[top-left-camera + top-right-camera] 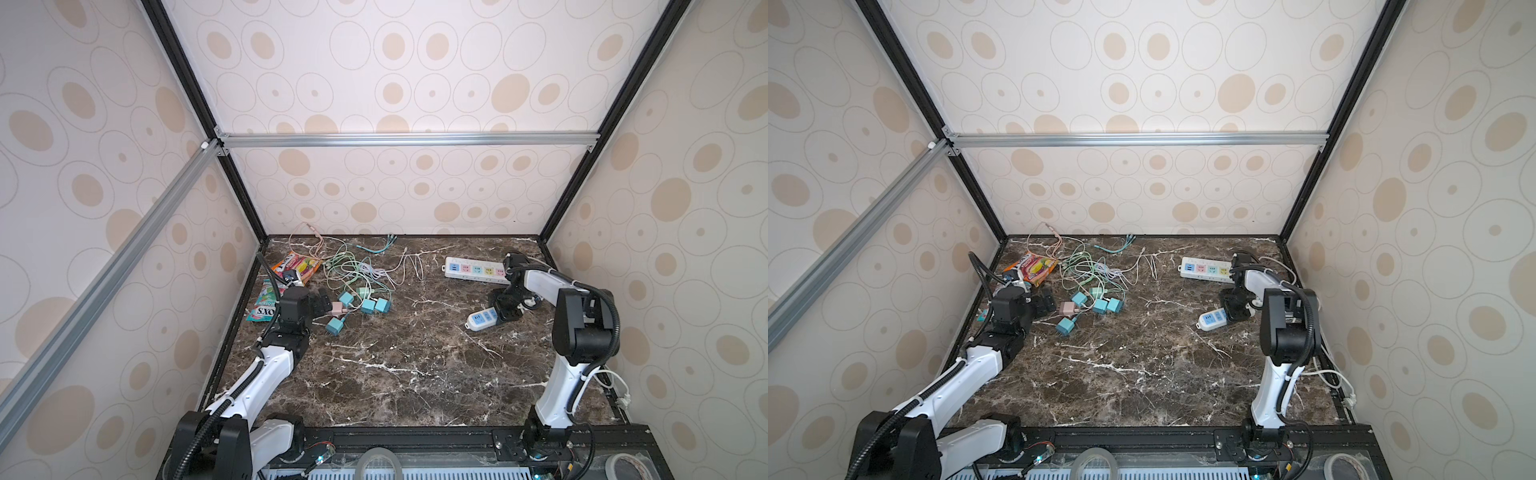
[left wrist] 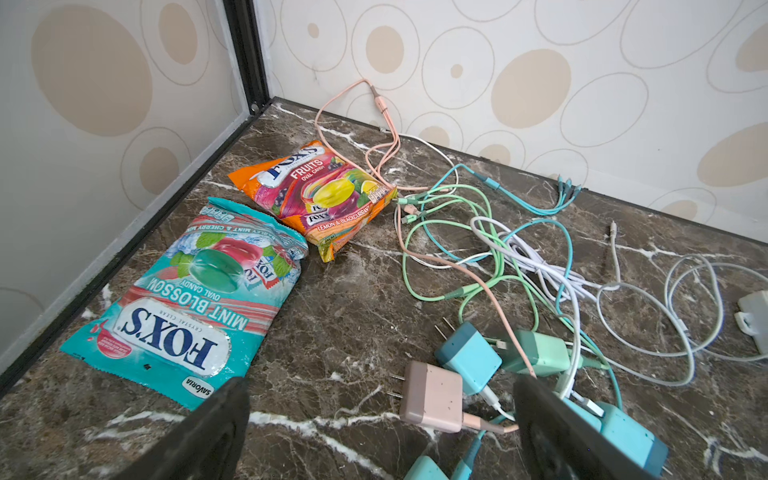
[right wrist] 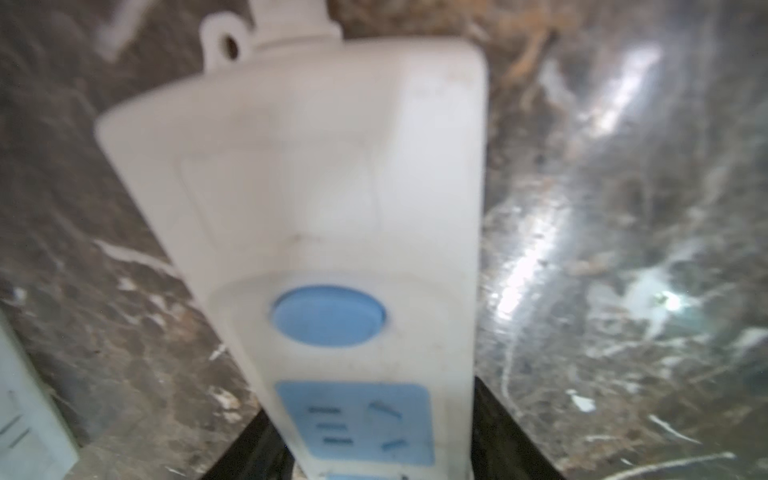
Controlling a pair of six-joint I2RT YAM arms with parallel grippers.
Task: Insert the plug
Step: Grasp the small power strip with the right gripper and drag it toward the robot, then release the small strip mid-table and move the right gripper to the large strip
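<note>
Dark brown marble tabletop (image 1: 415,374), boxed in by oval-patterned wallpaper walls (image 1: 395,83). A pink two-prong charger plug (image 2: 432,395) lies beside tangled cables (image 2: 490,257), just ahead of the wide-open left gripper (image 2: 380,386). The right gripper (image 3: 374,446) clasps a white power strip (image 3: 332,187) with blue sockets. The teal candy bag (image 2: 187,307) reads "FOX'S Mint Blossom"; the orange candy bag (image 2: 320,195) reads "FOX'S Fruits".

The teal bag (image 2: 187,307) carries the brand "FOX'S" in big dark blue letters on a white patch, with small "CRYSTAL CLEAR" next to it. Beside this stand "MINT BLOSSOM" and "OVAL CANDY", and a small white label at the bag's edge reads "SAVORIA". The orange bag (image 2: 320,195) carries "FOX'S", "FRUITS" and "OVAL CANDY", and a band near one end reads "LEMON & BLACKCURRANT". In a top view only "FOX'S" on the teal bag (image 1: 262,309) can be read; the other print there is too small.
</note>
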